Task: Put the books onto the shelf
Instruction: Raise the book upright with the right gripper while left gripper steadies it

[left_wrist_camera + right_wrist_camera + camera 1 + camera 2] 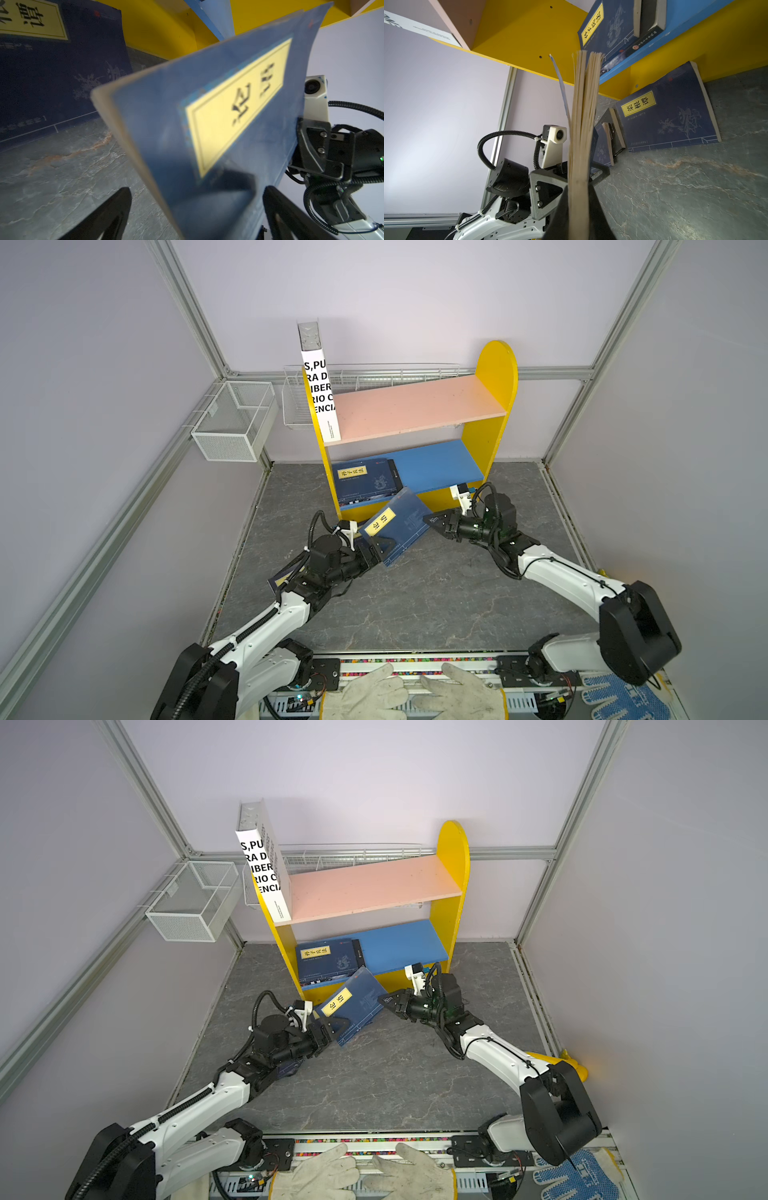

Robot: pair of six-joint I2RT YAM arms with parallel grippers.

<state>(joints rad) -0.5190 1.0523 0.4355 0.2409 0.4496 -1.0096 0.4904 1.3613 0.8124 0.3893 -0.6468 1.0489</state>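
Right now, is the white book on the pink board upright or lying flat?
Upright: the white book stands on end at the pink board's left end, rising well above it.

The grey marbled tabletop point(415, 605) carries a yellow-sided wooden shelf point(496, 377), whose pink upper board point(415, 406) holds an upright white book with black lettering point(320, 398) and whose blue lower board point(440, 464) holds flat navy paperbacks point(365, 483).

Stereo overhead facing shelf point(415, 406), wrists close

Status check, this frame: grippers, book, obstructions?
Left gripper open, straddling navy book. Right gripper shut on its corner. Stacked books on shelf lower board, just beyond.
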